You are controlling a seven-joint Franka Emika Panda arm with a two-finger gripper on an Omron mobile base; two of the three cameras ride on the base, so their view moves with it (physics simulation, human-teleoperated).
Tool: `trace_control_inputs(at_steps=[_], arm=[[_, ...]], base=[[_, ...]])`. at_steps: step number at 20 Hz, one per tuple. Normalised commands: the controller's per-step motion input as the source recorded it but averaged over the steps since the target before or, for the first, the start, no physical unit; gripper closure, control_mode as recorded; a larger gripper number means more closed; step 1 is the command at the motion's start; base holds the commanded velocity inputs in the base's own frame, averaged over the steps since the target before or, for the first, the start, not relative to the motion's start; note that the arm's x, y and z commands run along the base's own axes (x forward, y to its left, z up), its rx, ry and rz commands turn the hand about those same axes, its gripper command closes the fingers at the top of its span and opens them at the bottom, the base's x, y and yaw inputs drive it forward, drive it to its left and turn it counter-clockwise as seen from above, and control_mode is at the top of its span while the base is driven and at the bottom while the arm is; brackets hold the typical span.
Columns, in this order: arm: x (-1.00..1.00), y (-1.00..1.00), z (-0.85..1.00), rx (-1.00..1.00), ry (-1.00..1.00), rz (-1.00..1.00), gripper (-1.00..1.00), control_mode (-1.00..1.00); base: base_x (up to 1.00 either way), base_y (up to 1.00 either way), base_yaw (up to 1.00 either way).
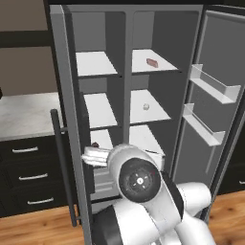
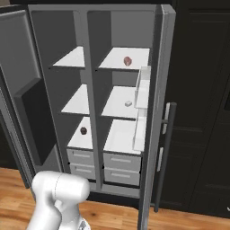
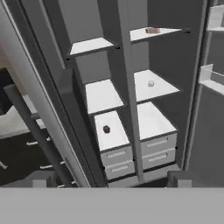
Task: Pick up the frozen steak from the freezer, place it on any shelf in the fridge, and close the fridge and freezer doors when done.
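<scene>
The frozen steak (image 1: 151, 62) (image 2: 128, 61) (image 3: 152, 30) is a small pinkish-red slab. It lies on the top white shelf (image 1: 162, 67) of the fridge, the wider right compartment. The freezer (image 1: 98, 107) is the narrower left compartment. Both doors stand open: the freezer door (image 1: 64, 110) on the left, and the fridge door (image 1: 213, 100), with its tray bins, on the right. My gripper (image 3: 109, 181) is open and holds nothing. It hangs well back from the shelves, low in front of the drawers, and my white hand (image 1: 95, 157) faces the lower freezer shelf.
A dark red ball (image 1: 94, 144) (image 3: 106, 129) rests on the lowest freezer shelf. A tiny white lump (image 1: 146, 106) (image 3: 151, 83) sits on the middle fridge shelf. Grey drawers (image 3: 133, 157) fill the bottom. Counter and dark cabinets (image 1: 24, 158) stand left of the unit.
</scene>
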Motion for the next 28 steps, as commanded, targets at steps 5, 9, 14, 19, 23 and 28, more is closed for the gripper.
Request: trace_control_inputs(at_steps=[5, 9, 14, 19, 23, 28], arm=[[0.32, 1.0, -0.58, 0.04, -0.14, -0.32, -1.0, -1.0], [0.73, 1.0, -0.4, 0.0, -0.12, -0.43, -1.0, -1.0], [0.99, 0.99, -0.16, 0.0, -0.07, -0.53, -1.0, -1.0], [0.64, 0.35, 0.0, 0.0, 0.0, -0.24, -1.0, -1.0], [0.43, 0.22, -0.35, -0.05, 0.05, -0.11, -1.0, -1.0], [0.34, 0.12, -0.42, -0.02, 0.04, -0.03, -1.0, -1.0]], base=[[0.0, 0.0, 0.0], [0.0, 0.0, 0.0], [0.0, 0.0, 0.0], [0.0, 0.0, 0.0], [0.0, 0.0, 0.0], [0.0, 0.0, 0.0]])
